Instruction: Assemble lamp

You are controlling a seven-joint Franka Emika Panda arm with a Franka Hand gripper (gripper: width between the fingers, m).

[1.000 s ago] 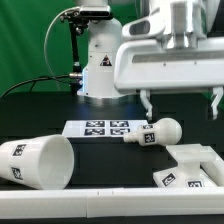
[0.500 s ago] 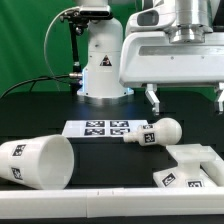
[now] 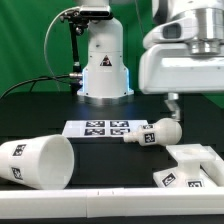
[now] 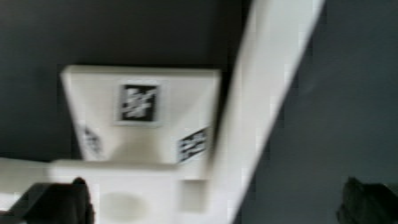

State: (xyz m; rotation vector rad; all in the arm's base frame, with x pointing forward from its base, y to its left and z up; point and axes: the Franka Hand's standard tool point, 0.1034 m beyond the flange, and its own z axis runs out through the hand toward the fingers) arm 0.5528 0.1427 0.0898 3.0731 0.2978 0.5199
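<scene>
Three white lamp parts with square tags lie on the black table. The shade (image 3: pixel 40 161) is on its side at the exterior view's left. The bulb (image 3: pixel 160 131) lies on its side near the middle. The flared base (image 3: pixel 190 167) sits at the exterior view's right. My gripper (image 3: pixel 207 105) hangs open above the base, with only one finger (image 3: pixel 172 103) inside the exterior view. In the wrist view the base (image 4: pixel 143 105) lies below my gripper (image 4: pixel 217 203), and both dark fingertips (image 4: pixel 59 200) stand wide apart with nothing between them.
The marker board (image 3: pixel 100 128) lies flat behind the bulb. The white robot pedestal (image 3: pixel 103 60) stands at the back. A white rail (image 3: pixel 100 205) runs along the table's near edge and shows beside the base as a long white bar (image 4: pixel 270 90).
My gripper has moved towards the exterior view's right, from over the bulb to over the base. It stayed open. The lamp parts have not moved.
</scene>
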